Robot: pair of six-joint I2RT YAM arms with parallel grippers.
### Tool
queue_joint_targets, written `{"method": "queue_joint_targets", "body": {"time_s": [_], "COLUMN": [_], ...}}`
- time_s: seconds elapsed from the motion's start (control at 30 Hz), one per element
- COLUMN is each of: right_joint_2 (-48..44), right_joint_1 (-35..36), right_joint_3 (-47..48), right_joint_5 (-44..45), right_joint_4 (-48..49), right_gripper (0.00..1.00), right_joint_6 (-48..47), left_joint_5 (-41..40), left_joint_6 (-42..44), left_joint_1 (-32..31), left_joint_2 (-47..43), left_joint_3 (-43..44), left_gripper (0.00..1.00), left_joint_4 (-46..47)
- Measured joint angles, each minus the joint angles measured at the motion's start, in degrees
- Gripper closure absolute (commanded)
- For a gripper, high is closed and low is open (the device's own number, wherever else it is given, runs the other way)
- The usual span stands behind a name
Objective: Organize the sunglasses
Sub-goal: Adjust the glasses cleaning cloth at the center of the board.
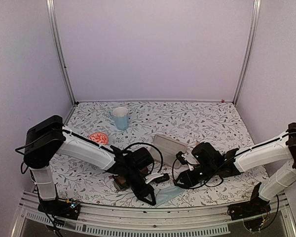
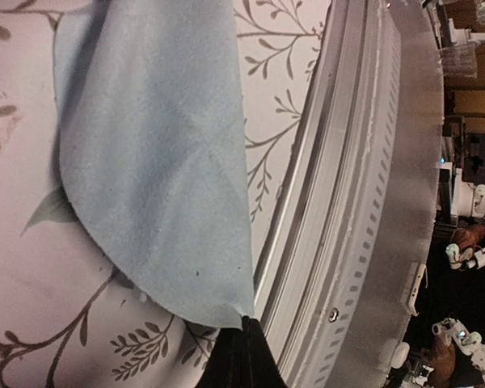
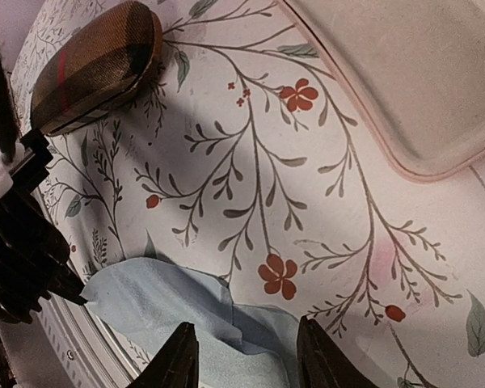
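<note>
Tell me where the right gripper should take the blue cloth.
I'd pinch the cloth at its folded ridge, straight down from above: the rest lies flat on the table, and the left gripper holds one corner.

A floral-printed table cover [image 1: 202, 118] spreads over the whole surface. At the far left stands a light blue mug [image 1: 121, 117], upright. Nearer and further left sits a small red patterned dish [image 1: 98, 138]. Around the middle lies a pale pink-edged case [image 1: 170, 145]. A brown plaid case [image 3: 97, 65] with a red band lies nearer, left of a light blue cloth [image 2: 153, 162]. The cloth is folded over itself, just beside the metal rail [image 2: 372, 202] at the near edge.
</note>
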Motion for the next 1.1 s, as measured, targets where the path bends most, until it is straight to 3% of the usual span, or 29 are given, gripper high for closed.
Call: {"method": "queue_joint_targets", "body": {"time_s": [0.17,0.4,0.57,0.9,1.1], "right_joint_2": [1.9,3.2,2.5,-10.8,-9.7], "right_joint_1": [0.9,1.6,1.6,1.6,1.6], "right_joint_3": [0.7,0.9,1.4,1.6,-2.7], "right_joint_5": [-2.1,-3.1,-1.4,7.0,7.1], "right_joint_4": [0.6,1.4,1.0,-0.5,-0.7], "right_gripper": [0.65,0.89,0.99,0.94,0.88], "right_joint_6": [-0.9,-1.4,-1.3,-0.5,1.8], "left_joint_5": [-0.1,-0.7,-1.5,-5.8,-5.7], "left_joint_6": [-0.2,-0.5,-0.6,-0.3,-0.5], "left_joint_1": [0.8,2.4,4.2,7.1,6.5], "left_joint_2": [0.0,0.0,0.0,-2.2,-0.2], "left_joint_3": [0.0,0.0,0.0,5.4,5.3], "left_gripper": [1.00,1.00,1.00,1.00,1.00], "left_joint_4": [0.7,1.7,2.6,3.3,4.2]}}
